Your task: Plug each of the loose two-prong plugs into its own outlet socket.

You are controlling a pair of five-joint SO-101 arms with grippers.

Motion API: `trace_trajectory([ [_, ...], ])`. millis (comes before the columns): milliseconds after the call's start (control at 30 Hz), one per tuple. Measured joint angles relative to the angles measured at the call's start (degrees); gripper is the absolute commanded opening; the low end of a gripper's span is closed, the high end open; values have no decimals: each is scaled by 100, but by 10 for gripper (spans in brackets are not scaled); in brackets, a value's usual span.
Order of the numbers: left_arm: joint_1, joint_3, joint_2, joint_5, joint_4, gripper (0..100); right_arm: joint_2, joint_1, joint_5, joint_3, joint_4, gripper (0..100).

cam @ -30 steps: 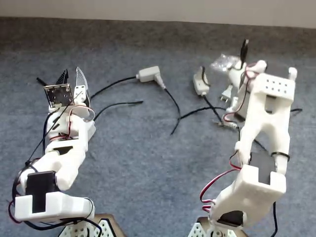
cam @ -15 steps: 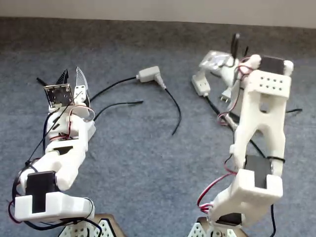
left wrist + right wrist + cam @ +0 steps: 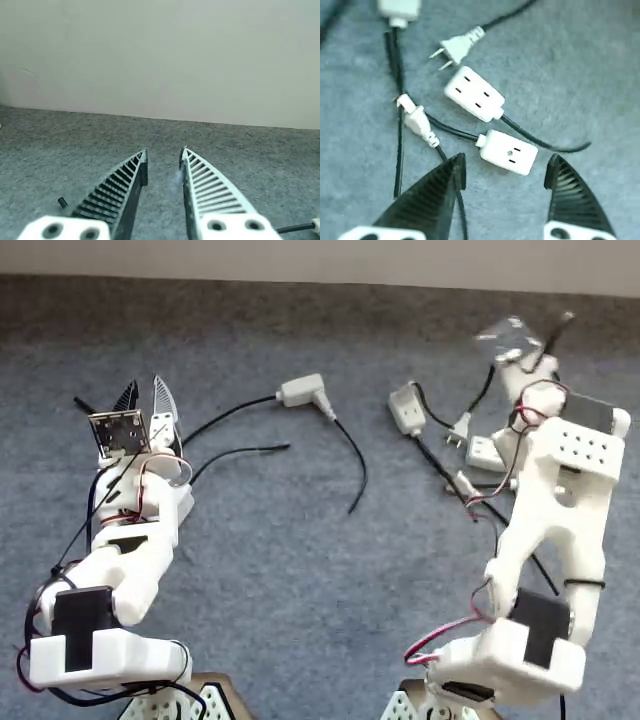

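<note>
Jaws, left gripper [image 3: 164, 151]: narrowly parted with nothing between them. The tips sit low over the grey carpet [image 3: 250, 150] and aim at the pale wall [image 3: 160, 60]; open carpet runs ahead to the wall's foot.

Jaws, right gripper [image 3: 506, 160]: spread wide, gripping nothing, hanging over the single socket block [image 3: 509, 152].

Single socket block: slots up, long axis slanted, its cord leaving from one end.

Double socket block [image 3: 474, 94]: just beside the single one, slots up, long axis slanted the same way.

Two-prong plug [image 3: 457, 46]: lying flat near the double block but apart from it. Its prongs point away from its own cord, toward the black cords [image 3: 395, 55].

Small plug [image 3: 417, 121]: lies across a black cord, near the single block.

Angled white plug [image 3: 302, 390]: on the carpet between the arms, well apart from the sockets, open carpet all round, cord trailing toward the left arm.

Surface: carpet, wall along its far edge.
</note>
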Motion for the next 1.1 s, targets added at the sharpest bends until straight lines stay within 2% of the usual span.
trace_trajectory([
  [200, 0, 0, 0, 0, 0, 123, 888, 62, -3305, -448, 440, 248],
  [300, 0, 0, 0, 0, 18, 123, 1336, 62, -4360, -905, 941, 248],
  [533, 97, 0, 0, 0, 18, 125, 2655, 334, -5327, -2400, 1336, 248],
  [800, 158, 0, 0, 0, 18, 126, 4246, 545, -5433, -3859, 1662, 248],
  [867, 158, 0, 0, 0, 18, 126, 4651, 527, -5433, -4316, 1679, 223],
  [1000, 158, 0, 0, 0, 18, 126, 5556, 580, -5459, -5380, 1749, 112],
  [1100, 158, 0, 0, 0, 18, 126, 6075, 712, -5468, -6207, 1925, 98],
])
